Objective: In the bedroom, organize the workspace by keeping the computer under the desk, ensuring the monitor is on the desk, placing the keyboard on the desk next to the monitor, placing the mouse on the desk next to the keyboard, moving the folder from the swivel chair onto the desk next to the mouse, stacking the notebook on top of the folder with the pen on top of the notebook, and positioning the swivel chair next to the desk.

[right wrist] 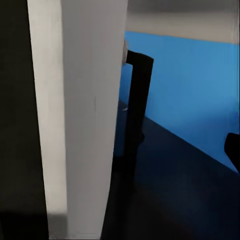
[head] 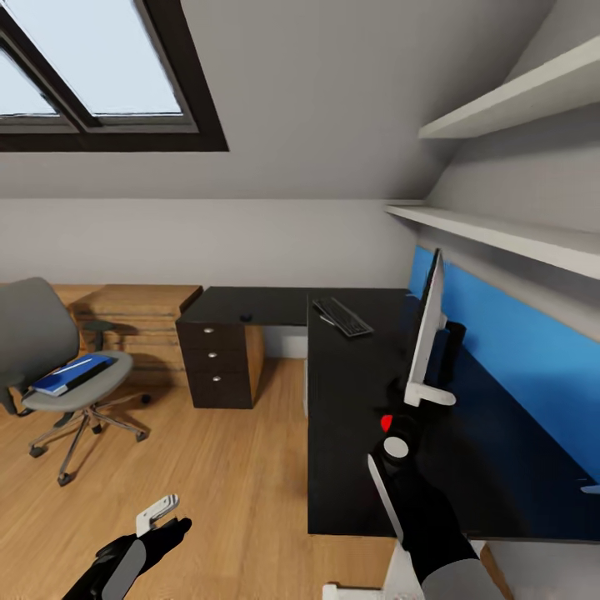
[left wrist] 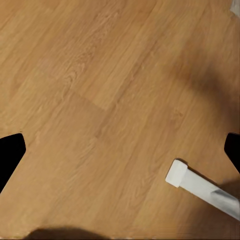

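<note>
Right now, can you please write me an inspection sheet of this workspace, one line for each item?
Surface: desk, glossy black L-shape, black drawers at its left end.
Job's things: monitor upright on the desk, seen edge-on; keyboard on the desk beyond it; mouse on the left wing; folder lying on the chair, a light strip across it; computer: nothing seen.
Clutter: nothing seen.
Grippers: left gripper low over the wood floor; right gripper over the desk, near the monitor; open or shut cannot be told for either.
Cables: nothing seen.
Surroundings: blue panel, white shelves, skylight, low oak shelving.
</note>
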Robot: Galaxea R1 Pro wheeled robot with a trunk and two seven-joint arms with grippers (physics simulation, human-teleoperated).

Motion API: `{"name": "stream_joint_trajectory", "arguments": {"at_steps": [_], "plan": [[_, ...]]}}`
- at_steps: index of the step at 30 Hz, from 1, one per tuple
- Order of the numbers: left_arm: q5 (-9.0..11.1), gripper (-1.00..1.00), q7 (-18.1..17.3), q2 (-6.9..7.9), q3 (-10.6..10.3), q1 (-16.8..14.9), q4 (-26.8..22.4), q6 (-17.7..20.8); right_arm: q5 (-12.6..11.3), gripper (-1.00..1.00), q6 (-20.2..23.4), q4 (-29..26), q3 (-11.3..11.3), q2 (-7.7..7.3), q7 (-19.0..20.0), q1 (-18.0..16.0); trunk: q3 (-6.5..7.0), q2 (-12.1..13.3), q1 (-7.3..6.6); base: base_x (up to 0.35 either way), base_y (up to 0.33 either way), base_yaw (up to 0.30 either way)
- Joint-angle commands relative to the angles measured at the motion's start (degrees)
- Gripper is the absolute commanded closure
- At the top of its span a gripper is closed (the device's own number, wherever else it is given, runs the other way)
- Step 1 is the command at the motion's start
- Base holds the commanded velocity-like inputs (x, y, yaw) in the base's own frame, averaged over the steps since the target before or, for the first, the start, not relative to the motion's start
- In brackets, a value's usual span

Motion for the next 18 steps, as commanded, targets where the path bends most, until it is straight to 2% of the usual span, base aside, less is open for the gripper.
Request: {"name": "stream_joint_trajectory", "arguments": {"at_steps": [1,6,15,18], "plan": [[0.6,-1.0,0.4,0.01,0.0,0.0,-0.1,0.3,0.4,-1.0,0.4,0.2,0.1,0.0,-0.3,0.0,-0.07,0.0,-0.02,-0.241,-0.24,0.0],[0.7,-1.0,0.4,0.03,0.0,0.0,-0.1,0.3,0.4,-1.0,0.4,0.5,0.1,0.0,-0.2,0.0,-0.07,0.0,-0.02,-0.124,-0.24,0.0],[0.7,-1.0,0.4,0.1,0.0,0.0,-0.2,0.4,0.4,-1.0,0.1,0.6,0.0,0.0,-0.2,0.0,-0.07,0.0,-0.02,-0.008,-0.235,0.0],[0.7,-1.0,0.4,0.11,0.0,0.0,-0.2,0.4,0.3,-1.0,0.1,0.5,-0.1,-0.03,-0.1,0.0,-0.07,0.0,-0.02,0.0,-0.106,0.0]]}}
